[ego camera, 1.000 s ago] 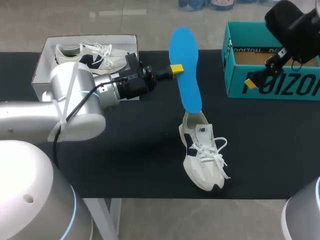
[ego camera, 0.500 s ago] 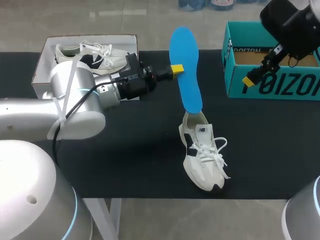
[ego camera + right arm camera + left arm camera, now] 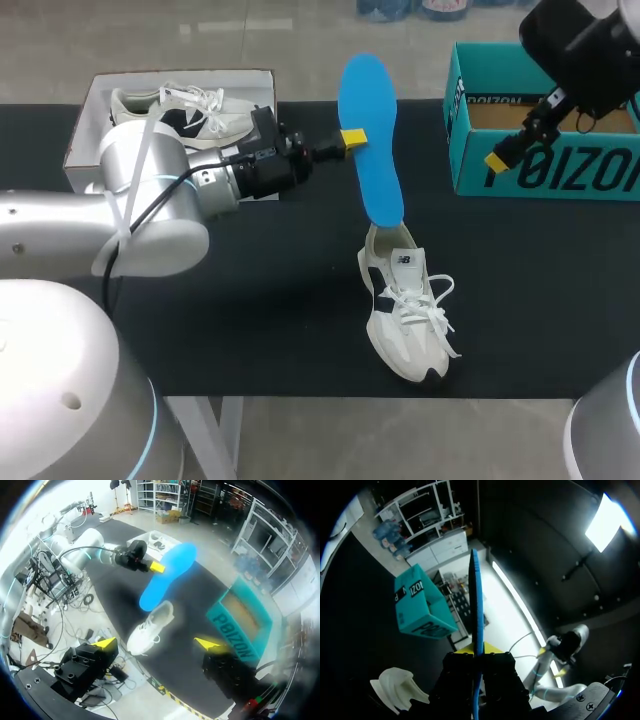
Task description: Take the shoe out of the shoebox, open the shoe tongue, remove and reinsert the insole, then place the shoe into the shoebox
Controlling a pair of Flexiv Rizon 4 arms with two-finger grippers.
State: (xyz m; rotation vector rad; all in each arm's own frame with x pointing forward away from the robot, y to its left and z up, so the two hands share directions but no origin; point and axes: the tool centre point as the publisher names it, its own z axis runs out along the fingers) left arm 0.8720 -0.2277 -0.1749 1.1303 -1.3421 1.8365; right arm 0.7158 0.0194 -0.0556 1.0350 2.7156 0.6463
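Insole (image 3: 370, 140): blue, off the table, stands on end with a slight tilt above the shoe. Lower end hangs clear near the shoe's heel opening, neither inside nor touching.
Shoe (image 3: 405, 310): white with dark patches, upright on its sole on the black table (image 3: 250, 300). Toe points to the near edge, heel to the far edge, laces loose.
Left gripper (image 3: 350, 138): clamped on the insole's edge at about mid-length, above and left of the shoe's heel. Left wrist view shows the insole edge-on, pinched between both fingers.
Left arm (image 3: 150, 200): comes in roughly level over the table, left of the shoe.
Right gripper (image 3: 159, 643): released, yellow tips wide apart, nothing between them. Hangs high, beyond and right of the shoe, well apart from it.
Teal shoebox (image 3: 540, 130): open top, beyond and right of the shoe, well apart. In the head view the right gripper sits in front of its side wall.
White box (image 3: 85, 110): beyond and left of the shoe, well apart, with a second shoe (image 3: 185, 108) lying inside.
Right wrist view: shoe lies ahead of the right gripper, insole just beyond the shoe, teal shoebox off to the shoe's side.
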